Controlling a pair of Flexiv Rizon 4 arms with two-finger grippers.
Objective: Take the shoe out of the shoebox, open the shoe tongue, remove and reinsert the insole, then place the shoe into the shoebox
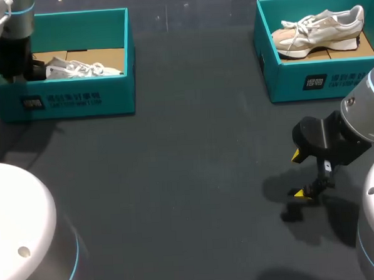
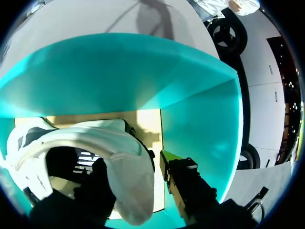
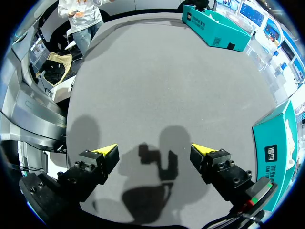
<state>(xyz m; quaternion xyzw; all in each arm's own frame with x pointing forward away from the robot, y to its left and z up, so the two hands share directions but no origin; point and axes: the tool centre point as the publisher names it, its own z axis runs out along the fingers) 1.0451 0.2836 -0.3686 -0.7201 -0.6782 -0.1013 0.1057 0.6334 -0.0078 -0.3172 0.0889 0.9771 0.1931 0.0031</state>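
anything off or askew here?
Nothing stands out: no spill or damage. The right shoe seems to sit upright in the right shoebox. The left hand is in the left shoebox at the heel of the left shoe; right hand hangs open over the table.

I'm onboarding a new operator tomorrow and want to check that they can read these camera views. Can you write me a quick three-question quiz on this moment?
1. True or false: the right end effector is shut on a shoe.
2. Where is the left end effector?
A) Above bare table
B) Inside the left shoebox, at the white sneaker
C) Lifted well above both boxes
3. Short answer: which box holds the beige sneaker?

Key
1. False. It is open and hangs over the table with nothing in it.
2. B
3. The right shoebox
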